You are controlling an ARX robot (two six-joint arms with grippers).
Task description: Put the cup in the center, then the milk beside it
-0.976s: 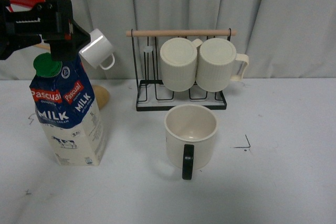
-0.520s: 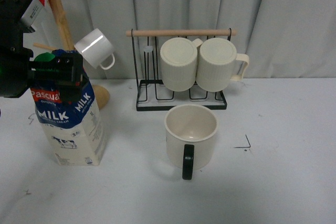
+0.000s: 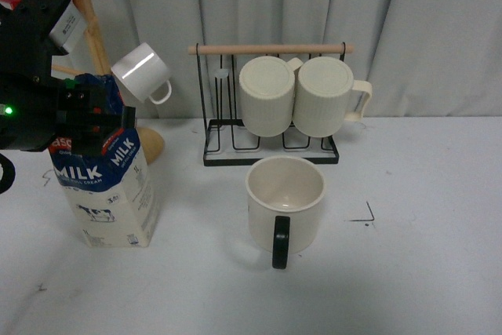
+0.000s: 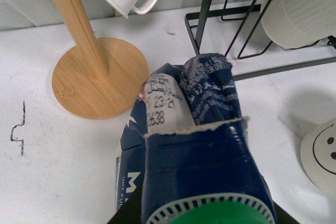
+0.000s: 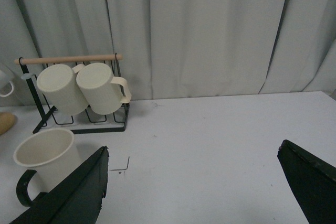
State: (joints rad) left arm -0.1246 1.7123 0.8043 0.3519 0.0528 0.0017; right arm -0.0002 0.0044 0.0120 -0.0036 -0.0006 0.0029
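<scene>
One change on the table (image 3: 439, 272) since half a second ago: left gripper (image 3: 88, 119) has dropped lower and now straddles the gable top of the milk (image 3: 106, 186). Can't tell if it's clamped. Milk is upright at far left, well apart from the cup (image 3: 285, 202), which sits centre, unmoved. Right gripper (image 5: 193, 148) is spread wide, empty.

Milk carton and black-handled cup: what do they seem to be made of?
The blue and cream milk carton looks like coated paperboard: printed faces, folded gable, frayed paper edge. The wide cream black-handled cup looks like glazed ceramic, thick-walled with a soft sheen; plastic is possible.
</scene>
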